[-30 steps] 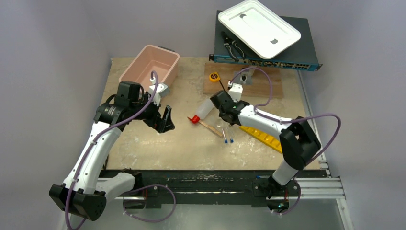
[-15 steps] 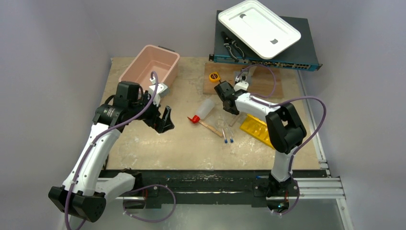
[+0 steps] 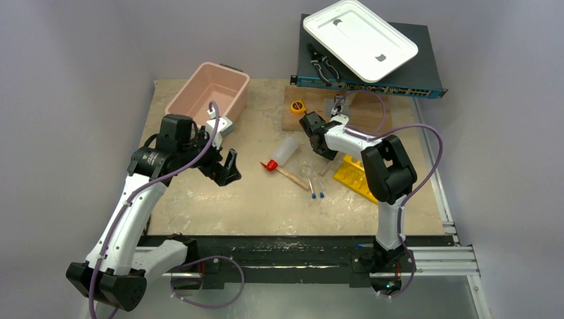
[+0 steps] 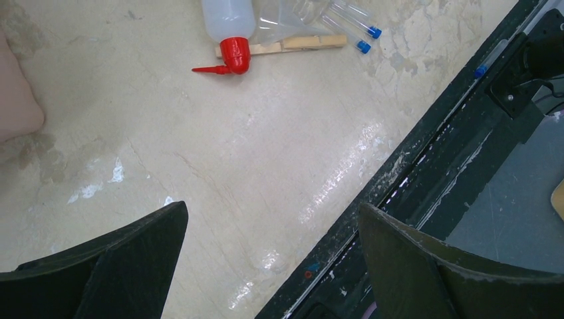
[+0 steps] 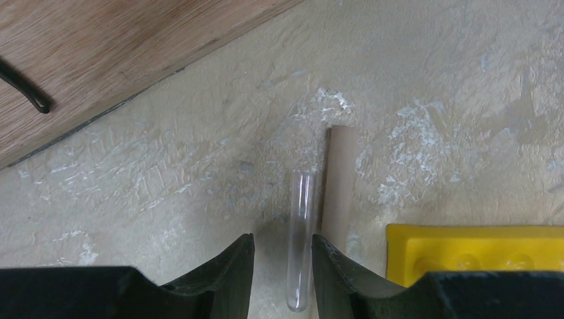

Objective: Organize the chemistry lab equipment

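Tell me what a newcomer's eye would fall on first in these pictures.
The red-nozzled squeeze bottle in the middle of the table stands out, with the bright yellow rack to its right. At the back, a pink bin sits on the left and a white tray lies on a dark box on the right. Up close, a clear tube shows between the parted fingers of the right gripper.

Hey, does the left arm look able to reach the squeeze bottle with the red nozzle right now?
Probably yes. The left claw is open, hanging above bare table, and the squeeze bottle lies on its side to its right with nothing between them.
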You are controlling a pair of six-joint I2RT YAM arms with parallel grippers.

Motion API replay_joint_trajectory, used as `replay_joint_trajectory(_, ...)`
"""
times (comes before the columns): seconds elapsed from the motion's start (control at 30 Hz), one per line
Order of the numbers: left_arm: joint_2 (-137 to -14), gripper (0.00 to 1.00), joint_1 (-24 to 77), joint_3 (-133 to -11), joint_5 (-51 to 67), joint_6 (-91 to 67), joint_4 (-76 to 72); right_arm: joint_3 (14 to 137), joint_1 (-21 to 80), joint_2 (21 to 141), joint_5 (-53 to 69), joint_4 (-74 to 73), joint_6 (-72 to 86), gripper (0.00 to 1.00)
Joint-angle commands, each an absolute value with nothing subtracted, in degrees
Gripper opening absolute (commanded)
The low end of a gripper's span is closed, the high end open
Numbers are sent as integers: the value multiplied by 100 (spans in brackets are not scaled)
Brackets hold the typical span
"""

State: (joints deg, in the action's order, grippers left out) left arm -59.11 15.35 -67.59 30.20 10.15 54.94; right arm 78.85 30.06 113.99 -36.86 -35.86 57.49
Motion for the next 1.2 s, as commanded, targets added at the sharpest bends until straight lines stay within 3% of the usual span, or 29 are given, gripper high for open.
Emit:
replay_joint_trajectory(0.0, -5787, 100, 1485, -6750, 3048, 1166, 5369, 7919, 2918, 11425, -3665, -3656, 5950, 36)
replay_joint_trajectory(0.43, -5783, 100, 1485, -6781, 3014, 1250, 5382, 7643, 2909, 11538, -3357, -3327, 5924, 30)
replay_joint_trajectory(0.57, -5786, 100, 1485, -6798, 3029, 1242, 5380, 7462, 2918, 11545, -3296, -3187, 5917, 23)
replay_joint_trajectory(0.73, -5785, 100, 1484, -6815, 3053, 1235, 5388, 7350, 2968, 11398, -3280, -3122, 5829, 4)
replay_joint_trajectory(0.8, -5770, 100, 1485, -6824, 3086, 1233, 5394, 7326, 3032, 11176, -3346, -3127, 5766, 0)
replay_joint_trajectory(1.17, -5649, 100, 1485, -6917, 3700, 1337, 5431, 6431, 3976, 8500, -3375, -2116, 4900, 0)
